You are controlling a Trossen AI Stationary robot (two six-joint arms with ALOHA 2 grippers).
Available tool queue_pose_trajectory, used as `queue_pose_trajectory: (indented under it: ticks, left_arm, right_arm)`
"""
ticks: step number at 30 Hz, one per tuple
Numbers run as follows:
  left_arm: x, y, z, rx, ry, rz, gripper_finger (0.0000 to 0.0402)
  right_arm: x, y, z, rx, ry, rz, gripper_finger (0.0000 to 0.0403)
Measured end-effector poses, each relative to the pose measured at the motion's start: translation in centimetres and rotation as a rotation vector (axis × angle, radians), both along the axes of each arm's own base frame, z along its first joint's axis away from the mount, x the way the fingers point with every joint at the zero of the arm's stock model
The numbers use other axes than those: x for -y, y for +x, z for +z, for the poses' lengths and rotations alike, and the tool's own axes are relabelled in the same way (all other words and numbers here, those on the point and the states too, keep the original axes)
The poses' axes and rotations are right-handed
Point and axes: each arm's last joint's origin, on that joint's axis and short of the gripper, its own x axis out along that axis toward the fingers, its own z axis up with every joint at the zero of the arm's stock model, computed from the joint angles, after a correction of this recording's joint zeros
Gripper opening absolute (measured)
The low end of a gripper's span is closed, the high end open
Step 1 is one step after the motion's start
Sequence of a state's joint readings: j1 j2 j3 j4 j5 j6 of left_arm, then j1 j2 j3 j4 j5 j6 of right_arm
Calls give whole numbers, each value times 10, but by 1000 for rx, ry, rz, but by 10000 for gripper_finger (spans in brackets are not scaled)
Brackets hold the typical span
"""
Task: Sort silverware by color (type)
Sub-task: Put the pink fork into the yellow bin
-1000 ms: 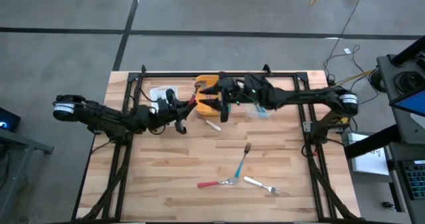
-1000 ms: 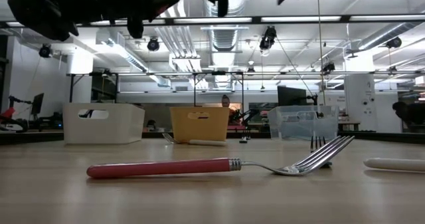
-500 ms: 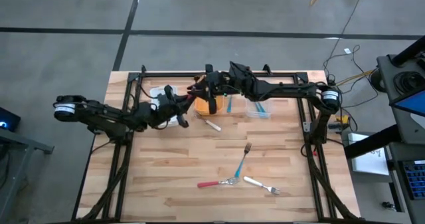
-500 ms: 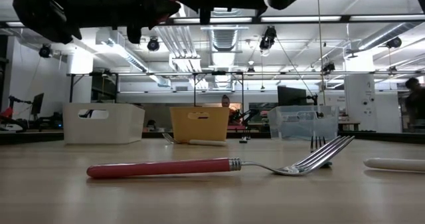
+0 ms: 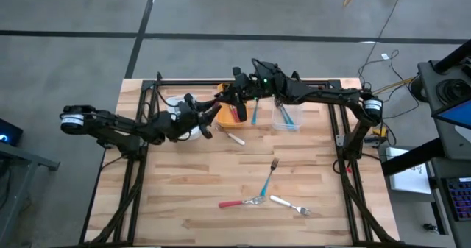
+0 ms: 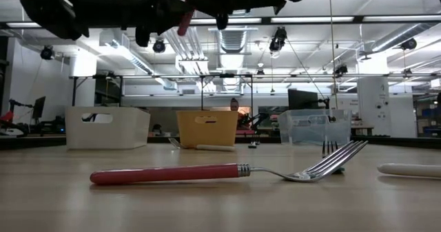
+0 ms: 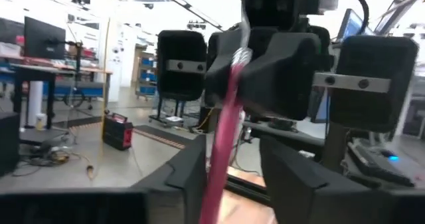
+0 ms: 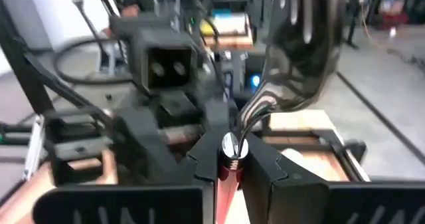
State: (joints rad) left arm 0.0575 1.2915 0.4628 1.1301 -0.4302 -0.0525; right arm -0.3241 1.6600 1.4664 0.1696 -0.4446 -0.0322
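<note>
My right gripper (image 5: 237, 112) jaws squeeze red fork (image 5: 241, 115) over orange bin (image 5: 221, 112), ready to drop. My left gripper (image 5: 200, 121) waits near white bin (image 5: 175, 101); jaws open.

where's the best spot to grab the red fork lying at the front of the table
Take the red fork by the middle of its slim red handle, coming straight down from above with the jaws closing across the handle's width. It lies flat on the table, and its tines overlap the teal fork, so the free handle end is probably the cleaner grip.
</note>
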Motion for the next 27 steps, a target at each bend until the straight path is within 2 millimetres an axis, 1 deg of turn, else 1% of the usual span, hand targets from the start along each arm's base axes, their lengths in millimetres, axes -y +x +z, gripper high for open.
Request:
queue_pose_trajectory:
  ticks: [5,7,9,14,19,22,27]
  left_arm:
    - [-5,2,6,-42,66,67,176]
    - [-9,2,7,-83,103,91,189]
    - [-15,2,10,-128,126,86,194]
    - [-38,3,18,-302,129,74,186]
    - [-59,-3,29,-413,183,105,164]
    - [-69,-13,34,-415,219,129,151]
    - [-79,-37,45,-403,280,216,140]
  right_arm:
    - [19,-7,6,-82,6,-47,26]
    - [32,-13,9,-121,13,-80,26]
    - [44,-19,11,-159,34,-115,26]
    - [74,-26,7,-203,127,-198,26]
    - [96,-20,-10,-264,180,-239,26]
    - [107,-13,-24,-328,230,-257,26]
    - [123,0,-49,-467,332,-281,26]
